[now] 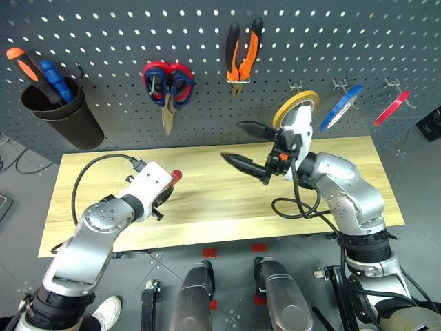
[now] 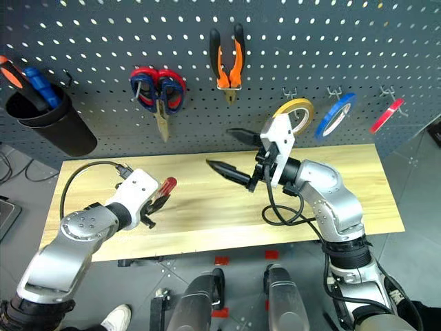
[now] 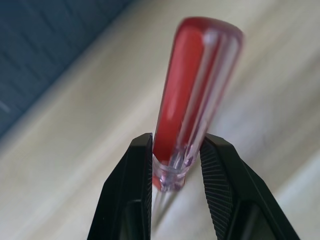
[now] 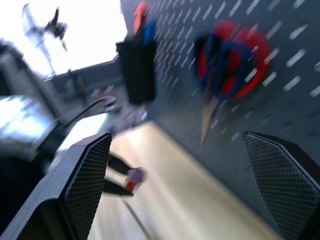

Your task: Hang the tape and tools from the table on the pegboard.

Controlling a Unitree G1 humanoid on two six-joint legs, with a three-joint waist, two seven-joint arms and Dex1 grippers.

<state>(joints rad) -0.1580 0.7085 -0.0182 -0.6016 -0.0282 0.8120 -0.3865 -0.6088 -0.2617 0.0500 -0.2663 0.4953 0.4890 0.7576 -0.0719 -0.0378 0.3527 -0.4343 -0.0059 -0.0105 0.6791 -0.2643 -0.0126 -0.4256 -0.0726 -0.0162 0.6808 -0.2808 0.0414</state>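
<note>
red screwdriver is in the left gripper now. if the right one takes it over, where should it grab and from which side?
Probably the free upper half of the red screwdriver handle. The left gripper pinches it low, at the clear collar, so the rounded end juts free above the table. The right gripper is open and could come from the pegboard side, jaws across the handle.

Silver arms, white wrists, ribbed black claws (image 1: 251,150).

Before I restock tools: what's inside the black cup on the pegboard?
Inside the black cup stand an orange-handled screwdriver and a blue-handled screwdriver. Their handles stick out; the cup's wall covers their shafts and anything lower down.
</note>
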